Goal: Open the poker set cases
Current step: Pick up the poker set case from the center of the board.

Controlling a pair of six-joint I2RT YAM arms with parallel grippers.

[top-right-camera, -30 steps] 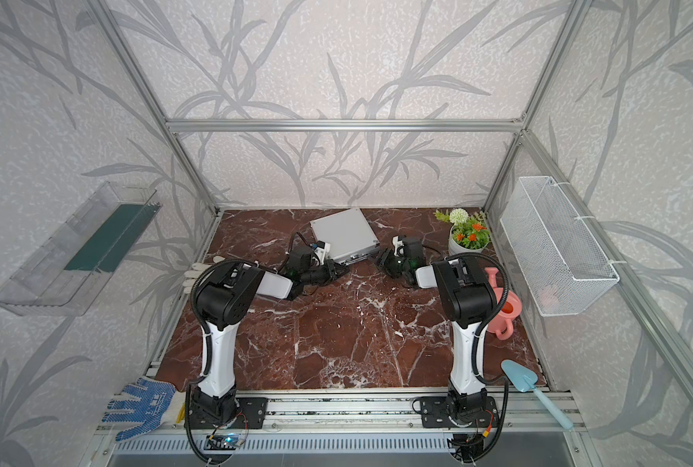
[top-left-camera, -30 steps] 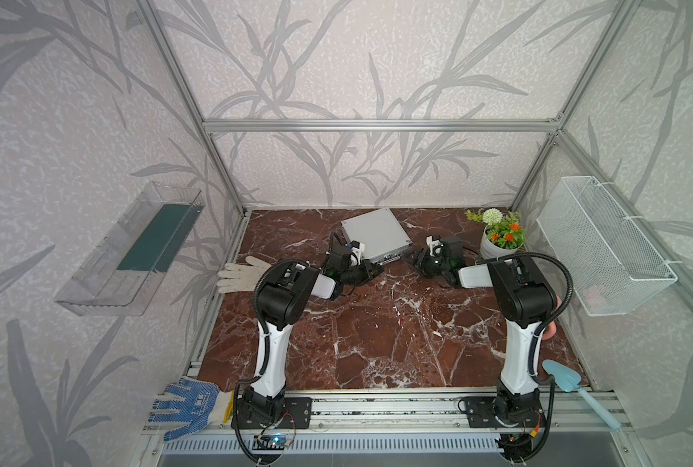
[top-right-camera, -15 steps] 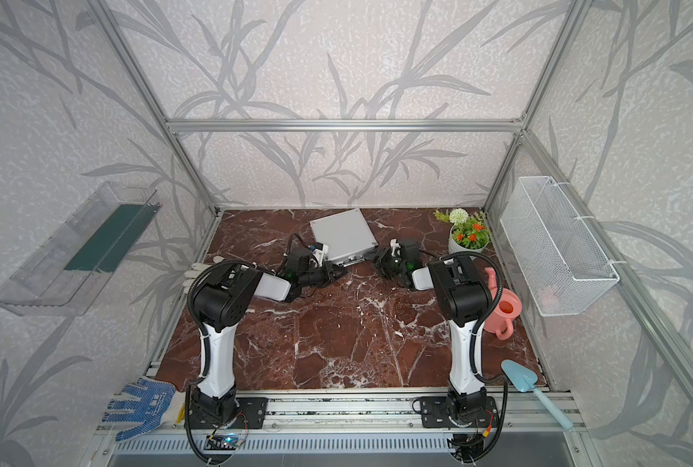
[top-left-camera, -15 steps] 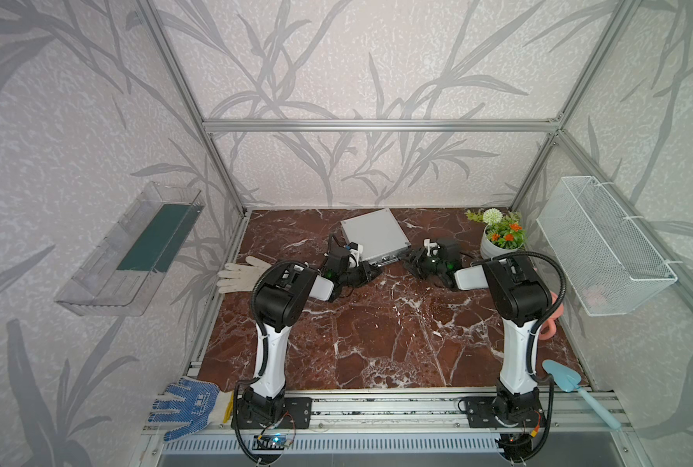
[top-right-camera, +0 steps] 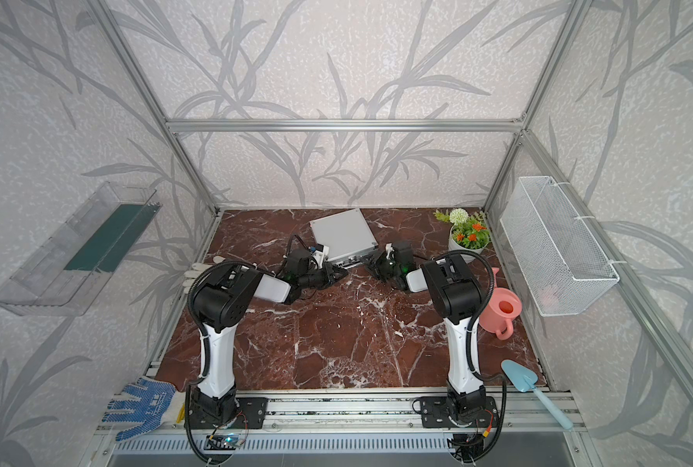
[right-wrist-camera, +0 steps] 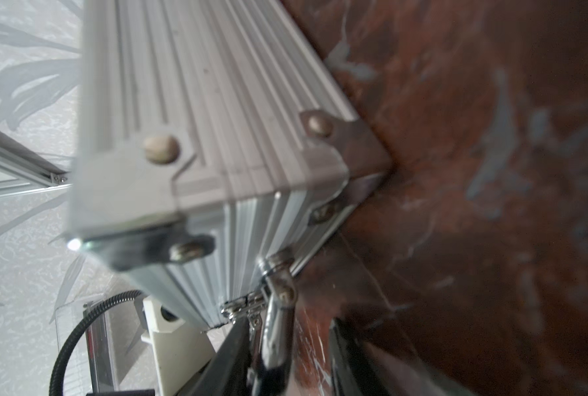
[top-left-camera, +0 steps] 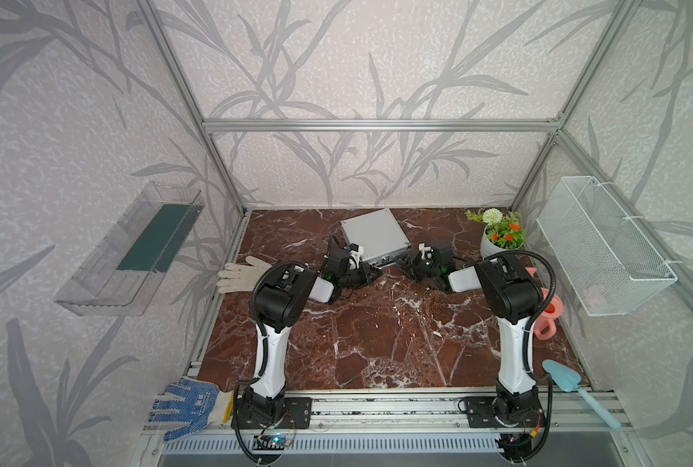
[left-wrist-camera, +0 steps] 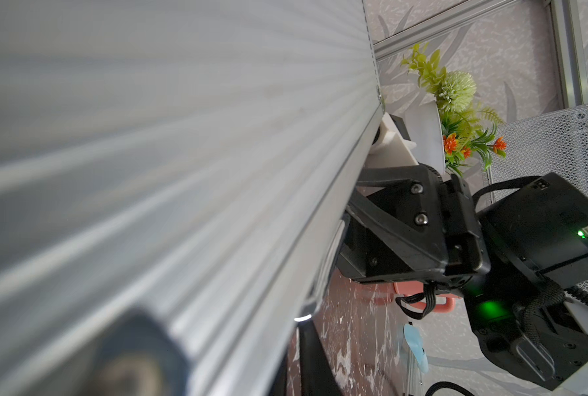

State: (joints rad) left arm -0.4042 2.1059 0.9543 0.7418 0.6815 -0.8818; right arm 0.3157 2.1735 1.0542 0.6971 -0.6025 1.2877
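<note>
Holds the left gripper (top-left-camera: pixel 373 274) fully closed, tips at the handle edge of the poker set case (top-left-camera: pixel 371 234); cannot tell of any grip from the blurred left wrist view. Sets the right gripper (top-left-camera: pixel 402 265) at the same edge, near a corner, jaws partly apart; in the right wrist view straddles the chrome handle (right-wrist-camera: pixel 278 308) with the fingers (right-wrist-camera: pixel 229 360), with a gap on one side.

Shows in both top views a red-brown marbled table (top-left-camera: pixel 377 343). Hangs a white wire basket (top-left-camera: pixel 603 250) on the right wall and a clear shelf (top-left-camera: pixel 130 250) on the left. Places the case flat at the back middle of the table, lid down, turned askew, handle edge toward both arms. Stands a potted plant (top-left-camera: pixel 498 238) in the back right corner, apart from the case, and a pink watering can (top-right-camera: pixel 502 309) just beside the right arm. Lays a white glove (top-left-camera: pixel 239 273) at the left edge, a blue-dotted glove (top-left-camera: pixel 187 406) by the left base, a blue trowel (top-left-camera: pixel 563 378) by the right base.
</note>
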